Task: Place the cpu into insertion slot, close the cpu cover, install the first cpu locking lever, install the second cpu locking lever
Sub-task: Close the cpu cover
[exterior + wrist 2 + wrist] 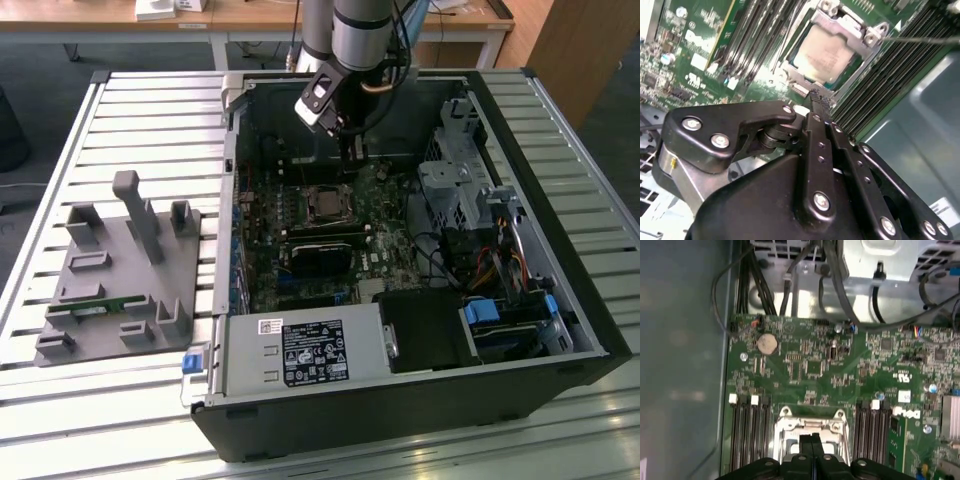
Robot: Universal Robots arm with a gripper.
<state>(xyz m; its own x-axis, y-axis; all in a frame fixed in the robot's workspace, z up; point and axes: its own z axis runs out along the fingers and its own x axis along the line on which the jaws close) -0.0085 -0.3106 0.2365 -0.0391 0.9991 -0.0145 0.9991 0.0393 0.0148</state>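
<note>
Bright, even light; glare on the cpu cover (850, 25).

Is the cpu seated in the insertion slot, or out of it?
Seated. In the second wrist view the cpu lies flat, its silver top showing through the window of the cpu cover.

slatted metal table (150, 110) | wooden desks (80, 14) behind | dark grey floor (40, 75)

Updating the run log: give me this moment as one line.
cpu seated | cpu cover down over it | gripper shut, tips near cover's corner
</note>
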